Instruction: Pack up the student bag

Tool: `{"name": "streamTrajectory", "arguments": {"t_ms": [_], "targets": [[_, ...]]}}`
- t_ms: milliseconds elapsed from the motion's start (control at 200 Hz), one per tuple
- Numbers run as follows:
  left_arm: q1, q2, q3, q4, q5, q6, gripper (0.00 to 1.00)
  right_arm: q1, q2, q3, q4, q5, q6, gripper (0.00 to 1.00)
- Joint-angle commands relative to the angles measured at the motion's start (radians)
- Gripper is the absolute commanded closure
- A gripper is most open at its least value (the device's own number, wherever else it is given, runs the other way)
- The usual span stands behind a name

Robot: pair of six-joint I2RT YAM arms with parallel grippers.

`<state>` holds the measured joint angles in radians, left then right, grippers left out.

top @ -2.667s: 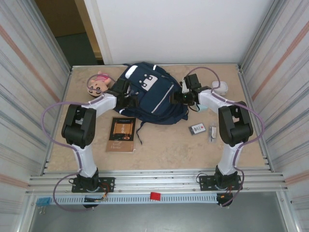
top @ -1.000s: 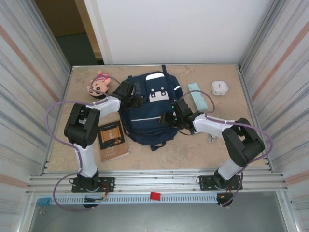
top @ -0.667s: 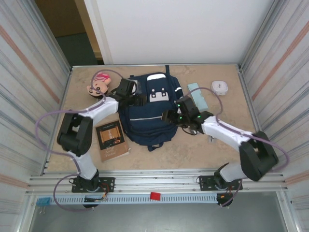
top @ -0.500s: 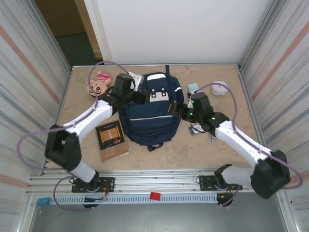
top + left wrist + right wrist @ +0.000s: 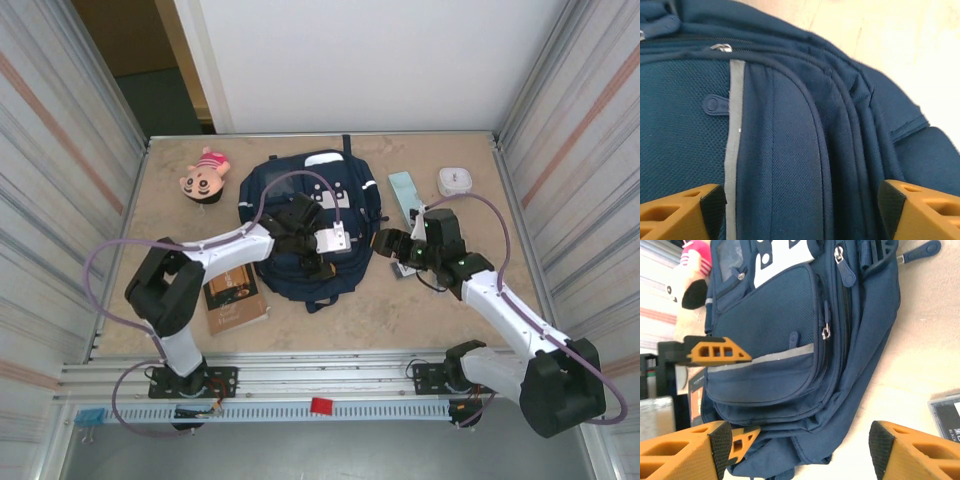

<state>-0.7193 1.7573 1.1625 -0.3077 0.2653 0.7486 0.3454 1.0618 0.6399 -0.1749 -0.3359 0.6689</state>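
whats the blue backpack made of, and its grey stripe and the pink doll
The large navy-blue backpack looks like matte woven synthetic fabric, likely nylon or polyester: fine weave and stitched piping show up close. Its grey trim stripe seems a smoother sewn-on tape, perhaps reflective. The pink doll looks soft plush, but it's too small to be sure.

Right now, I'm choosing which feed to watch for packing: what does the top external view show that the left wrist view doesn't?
Top external has the surroundings: the pink plush toy, the book, the teal case, the white box and the right gripper. The left wrist has close detail: the grey stripe and a zipper pull. Both share the student bag and the open left gripper over it.
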Motion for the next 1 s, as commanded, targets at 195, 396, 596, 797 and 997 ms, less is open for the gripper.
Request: {"name": "streamTrajectory", "arguments": {"t_ms": [195,396,596,797,997], "targets": [[-0.037,0.06,0.024,0.197,-0.099,0.059,0.14,-0.013,-0.057,-0.053,0.039,-0.011,-0.02,0.27],[-0.062,0.101,0.059,0.245,-0.105,0.016,0.12,-0.019,-0.095,-0.079,0.043,-0.009,-0.013,0.26],[-0.063,0.063,0.053,0.335,-0.01,-0.114,0.12,-0.032,-0.108,-0.098,0.046,-0.016,-0.012,0.26],[-0.068,0.126,0.114,0.315,-0.053,-0.176,0.12,-0.062,-0.123,-0.125,0.055,-0.025,0.003,0.25],[-0.069,0.207,0.166,0.263,-0.043,-0.185,0.11,-0.101,-0.152,-0.152,0.035,-0.043,0.006,0.25]]}}
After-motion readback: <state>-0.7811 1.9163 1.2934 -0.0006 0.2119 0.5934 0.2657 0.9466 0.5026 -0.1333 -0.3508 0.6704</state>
